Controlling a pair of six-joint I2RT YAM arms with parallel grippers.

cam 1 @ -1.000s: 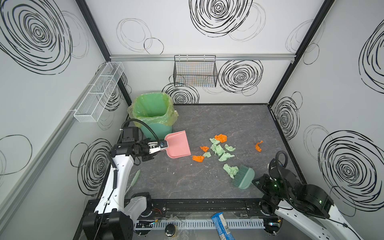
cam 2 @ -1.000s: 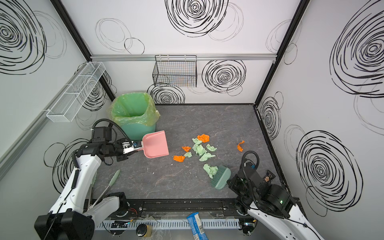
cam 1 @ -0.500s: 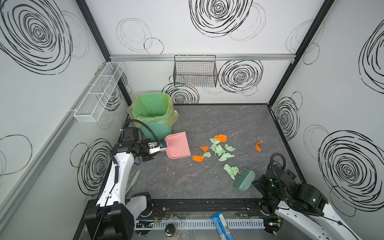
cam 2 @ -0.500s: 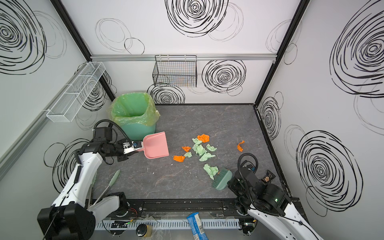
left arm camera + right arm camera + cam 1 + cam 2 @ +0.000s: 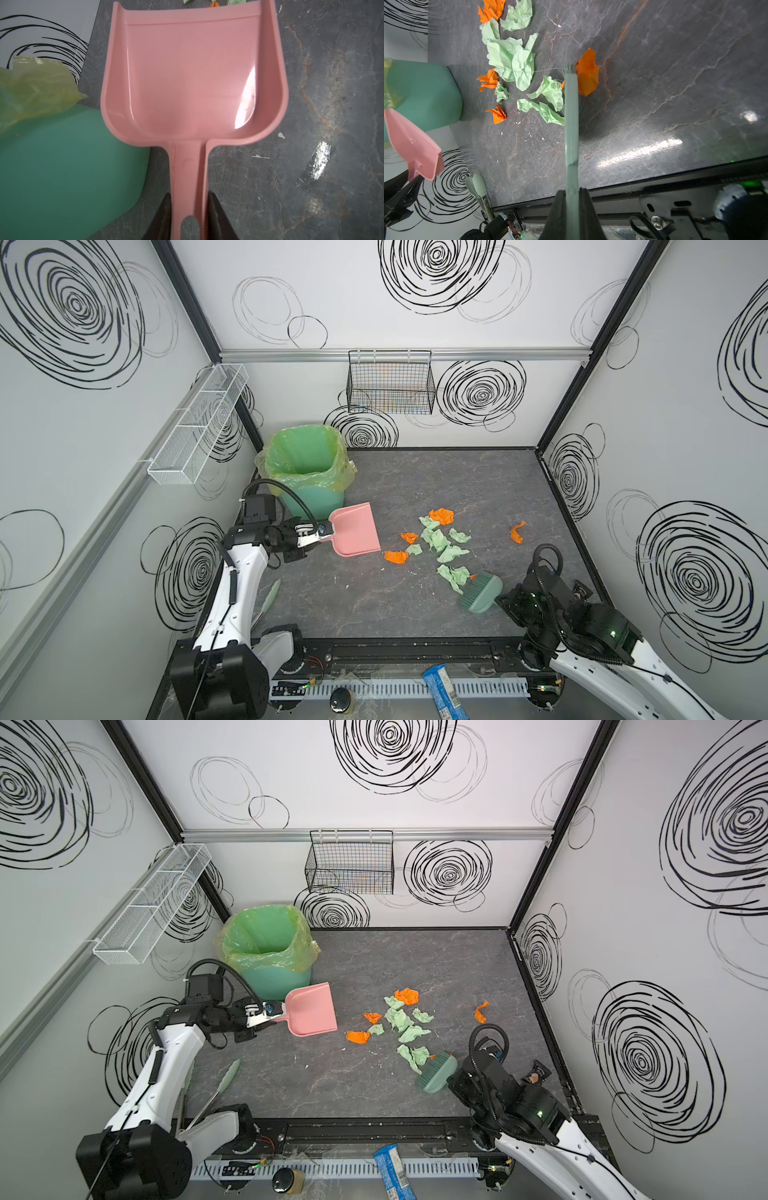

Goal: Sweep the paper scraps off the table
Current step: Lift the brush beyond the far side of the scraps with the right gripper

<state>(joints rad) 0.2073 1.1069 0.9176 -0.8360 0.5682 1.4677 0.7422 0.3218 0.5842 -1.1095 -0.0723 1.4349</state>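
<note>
While the left pincer [image 5: 188, 199] pinches the narrow handle of a pink dustpan [image 5: 355, 533], the right pincer [image 5: 572, 193] is pressed tight on the flat handle of a teal hand brush [image 5: 482, 591]. Both top views show a dark grey, marble-veined tabletop [image 5: 374, 605] inside a white booth with black swirl drawings on its walls.

At the left rear of the tabletop, the dustpan is just beside a teal bin [image 5: 307, 472] lined with a yellow-green bag. The pan is empty, and its wide open mouth points towards the middle of the tabletop. Whether its lip touches the surface cannot be told.

In the middle of the tabletop, to the right of the pan and apart from it, lie the paper scraps [image 5: 436, 539]. They form a loose cluster of crumpled wads, some bright orange and some pale mint green. One lone orange scrap [image 5: 516, 532] lies well apart, nearer the right wall.

Near the front right of the tabletop, the brush bristles touch the closest mint wads at the cluster's near edge.

Pale green tongs [image 5: 271, 595] lie at the front left, beside the left arm.
</note>
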